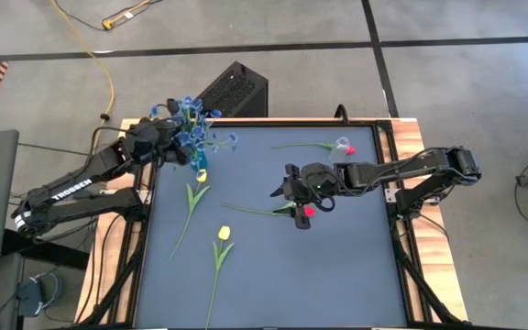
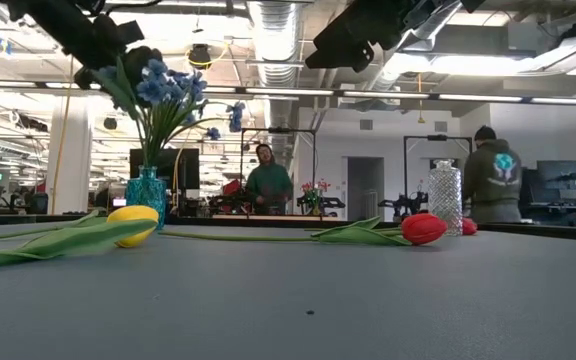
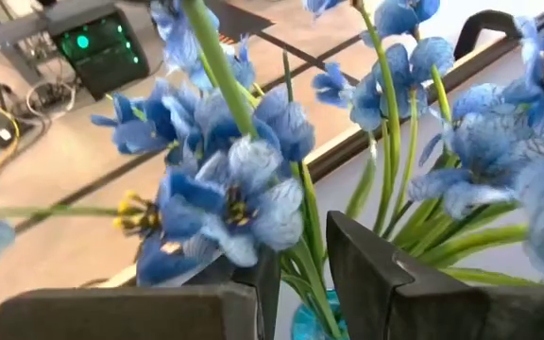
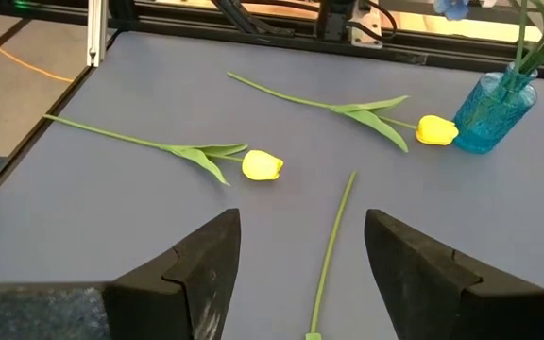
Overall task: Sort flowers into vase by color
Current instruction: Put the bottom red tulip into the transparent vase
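Blue flowers (image 1: 191, 124) stand with their stems in a teal vase (image 1: 200, 163), also seen in the low view (image 2: 148, 192). My left gripper (image 3: 300, 236) sits among them above the vase, its fingers narrowly apart by the blossoms. My right gripper (image 1: 287, 194) is open and hovers above a red tulip (image 1: 308, 211) lying flat on the table. That tulip's stem (image 4: 333, 227) runs below the gap between the fingers. Two yellow tulips (image 1: 225, 233) (image 1: 200, 174) lie on the table. A second red tulip (image 1: 349, 149) lies beside a clear vase (image 1: 342, 144). My left gripper has the green stems of the blue flowers (image 3: 308, 260) beyond its two fingers, which are well above the vase mouth. The fingers (image 3: 366, 264) come from the table's left, toward the upright stems. The stems' lower ends reach down into the teal vase, and the blossoms spread above.
The clear ribbed vase (image 2: 445, 195) stands near the table's far right. A black box (image 1: 232, 90) sits beyond the far edge. A raised frame (image 1: 388, 137) borders the dark mat. People stand in the room behind (image 2: 268, 180). The mat's near half holds nothing but one yellow tulip.
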Controlling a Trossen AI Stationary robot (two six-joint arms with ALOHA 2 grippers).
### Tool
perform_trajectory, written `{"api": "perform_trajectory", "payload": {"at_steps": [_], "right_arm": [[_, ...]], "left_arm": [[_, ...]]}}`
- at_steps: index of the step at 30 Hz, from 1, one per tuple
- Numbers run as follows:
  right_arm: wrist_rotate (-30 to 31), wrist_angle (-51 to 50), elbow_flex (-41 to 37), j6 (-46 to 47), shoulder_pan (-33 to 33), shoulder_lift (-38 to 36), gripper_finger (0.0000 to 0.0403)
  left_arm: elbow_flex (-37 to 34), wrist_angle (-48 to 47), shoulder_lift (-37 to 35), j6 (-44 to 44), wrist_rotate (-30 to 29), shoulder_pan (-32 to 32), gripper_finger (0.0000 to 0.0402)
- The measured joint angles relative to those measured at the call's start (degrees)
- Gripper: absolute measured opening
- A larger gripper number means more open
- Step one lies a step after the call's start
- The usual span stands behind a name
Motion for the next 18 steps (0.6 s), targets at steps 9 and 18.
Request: {"api": "perform_trajectory", "payload": {"at_steps": [9,18], "right_arm": [[0.01,-0.13,0.00,0.27,0.07,0.00,0.0254],[0.01,-0.48,0.00,0.29,0.07,0.00,0.0254]], "left_arm": [[3.66,0.05,-0.02,-0.73,0.81,0.00,0.0078],[3.95,-0.22,0.00,-5.70,-1.68,0.00,0.0095]]}}
